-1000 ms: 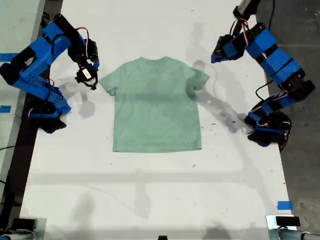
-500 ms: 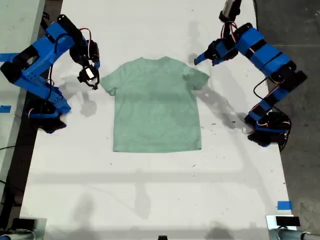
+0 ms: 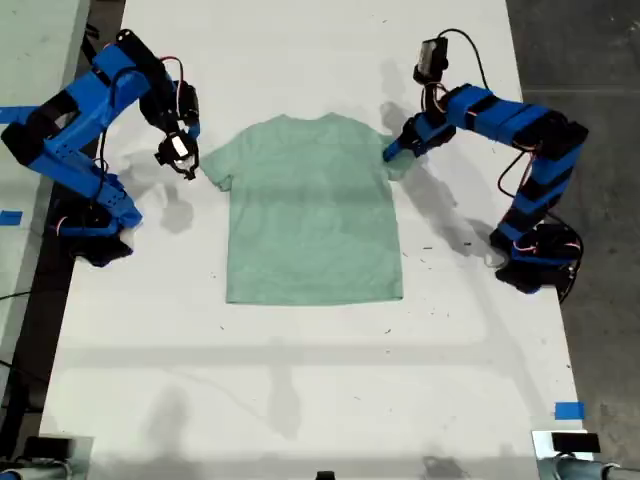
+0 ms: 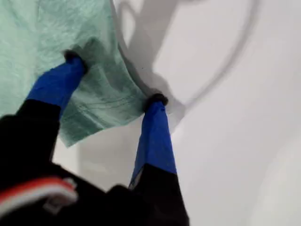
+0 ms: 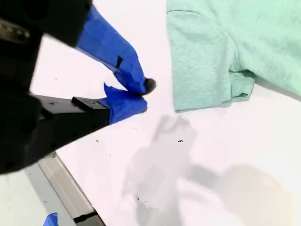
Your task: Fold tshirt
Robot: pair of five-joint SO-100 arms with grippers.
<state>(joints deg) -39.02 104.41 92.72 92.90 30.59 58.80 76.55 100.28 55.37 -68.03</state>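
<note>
1. Mint-green cotton, the tshirt [image 3: 313, 212] lies flat in the middle of the white table [image 3: 300, 390], neck toward the far edge in the exterior view, hem toward the near edge, both short sleeves spread out.
2. My first gripper [image 3: 396, 150] is at the sleeve on the exterior view's right. In the first wrist view my first gripper [image 4: 115, 80] has its jaws spread apart, one fingertip [image 4: 73, 59] pressed down on the sleeve cloth and the other at the sleeve's hemmed edge, touching the table just beside it. The cloth between them is nearly flat; nothing is pinched.
3. My second gripper [image 3: 180, 160] hangs over bare table on the exterior view's left, just beside the other sleeve and not touching it. In the second wrist view my second gripper [image 5: 141, 96] has its jaws drawn together with nothing between them, and the sleeve's edge lies near the tips.
4. Blue tape [image 3: 569, 410] marks the table near the exterior view's lower right corner.
5. Small dark specks dot the table around the shirt.
</note>
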